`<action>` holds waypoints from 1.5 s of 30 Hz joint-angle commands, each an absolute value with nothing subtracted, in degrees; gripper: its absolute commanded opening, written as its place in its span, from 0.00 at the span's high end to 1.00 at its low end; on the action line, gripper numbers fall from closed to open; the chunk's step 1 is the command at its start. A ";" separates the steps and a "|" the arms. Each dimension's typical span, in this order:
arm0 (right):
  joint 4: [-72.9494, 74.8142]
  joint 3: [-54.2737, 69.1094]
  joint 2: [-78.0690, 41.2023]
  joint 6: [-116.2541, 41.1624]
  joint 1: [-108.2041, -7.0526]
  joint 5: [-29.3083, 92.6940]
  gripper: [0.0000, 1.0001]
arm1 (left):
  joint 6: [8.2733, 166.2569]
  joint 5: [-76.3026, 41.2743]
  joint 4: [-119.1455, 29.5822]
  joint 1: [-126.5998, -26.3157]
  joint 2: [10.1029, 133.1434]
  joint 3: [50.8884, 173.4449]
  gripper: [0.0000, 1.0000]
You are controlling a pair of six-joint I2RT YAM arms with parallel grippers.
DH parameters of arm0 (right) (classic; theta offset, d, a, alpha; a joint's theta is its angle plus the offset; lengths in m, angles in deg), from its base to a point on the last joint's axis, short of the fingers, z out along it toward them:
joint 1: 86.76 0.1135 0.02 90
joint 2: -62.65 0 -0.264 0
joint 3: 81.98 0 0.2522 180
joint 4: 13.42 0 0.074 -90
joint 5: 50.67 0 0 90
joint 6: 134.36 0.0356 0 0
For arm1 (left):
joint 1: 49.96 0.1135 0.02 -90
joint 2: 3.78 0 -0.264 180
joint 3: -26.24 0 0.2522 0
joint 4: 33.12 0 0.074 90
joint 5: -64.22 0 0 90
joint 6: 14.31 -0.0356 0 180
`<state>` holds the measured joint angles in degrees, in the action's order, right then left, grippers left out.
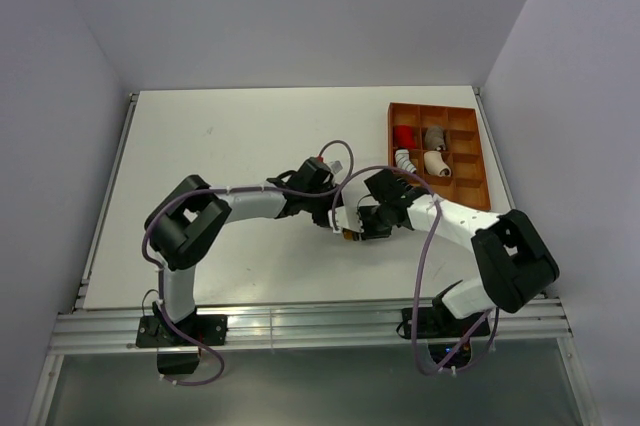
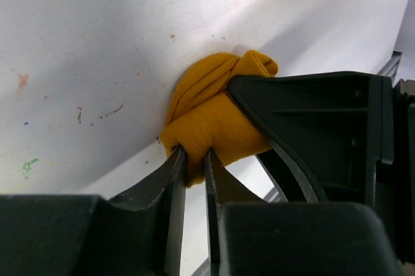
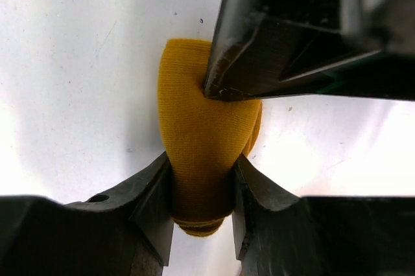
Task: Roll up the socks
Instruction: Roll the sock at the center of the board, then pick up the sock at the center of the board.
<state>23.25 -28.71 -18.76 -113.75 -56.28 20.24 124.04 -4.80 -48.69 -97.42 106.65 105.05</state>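
**Jaws closed on the mustard sock (image 2: 211, 111) from two sides**

The jaws of the left gripper (image 2: 193, 159) stand almost together, with only a thin fold of the sock's lower edge pinched between them. The jaws of the right gripper (image 3: 202, 188) stand wider, and the bunched body of the sock fills the gap between the two fingers (image 3: 155, 192), pressed on both sides. So both grippers hold the same sock, their tips just beside each other. In the right wrist view the left gripper's tip bites into the fabric at the sock's upper right, while the right gripper's fingers clamp its lower end.

The sock is a rounded, folded-over lump resting on the table (image 1: 230, 146), slightly right of the table's middle in the top view, where only a sliver of orange shows beneath the two grippers.

The table is white and matte, with small coloured specks and scuffs visible in the left wrist view. At its far right stands a brown compartment tray (image 1: 482, 161), apart from the grippers. It holds a red bundle (image 1: 405, 136), a grey bundle (image 1: 435, 136) and a striped sock (image 1: 403, 159) at its left wall. Plain pale walls close in the table on three sides, and a metal rail (image 1: 300, 326) runs along the near edge.
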 commanded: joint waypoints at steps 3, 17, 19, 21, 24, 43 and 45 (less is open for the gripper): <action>34.08 -24.98 -23.47 -110.10 -57.22 18.33 0.71 | 127.10 0.15 -50.05 -95.93 105.38 103.63 0.77; 46.04 -13.99 -34.03 -104.04 -62.67 12.18 0.93 | 130.36 -8.02 -51.01 -87.32 88.60 96.60 0.80; 46.04 -14.08 -33.94 -103.34 -63.20 10.95 0.95 | 129.74 -9.25 -52.33 -86.79 86.06 96.60 0.81; 47.09 -13.64 -33.94 -102.46 -63.99 9.46 0.97 | 129.30 -9.69 -53.12 -86.43 84.29 96.16 0.82; 48.76 -11.97 -34.64 -101.41 -65.65 6.56 1.00 | 128.34 -11.09 -54.88 -86.26 81.21 96.60 0.83; 57.19 2.70 -34.56 -94.81 -76.38 -6.98 1.00 | 124.91 -9.08 -56.55 -84.85 73.65 93.44 0.87; 58.34 5.24 -34.21 -94.64 -78.65 -7.42 1.00 | 124.56 -9.08 -56.47 -84.68 73.21 93.17 0.87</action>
<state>54.92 0.95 -35.17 -95.69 -75.88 -4.22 126.47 -10.20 -56.97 -85.05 75.68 93.45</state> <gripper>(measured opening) 0.390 0.132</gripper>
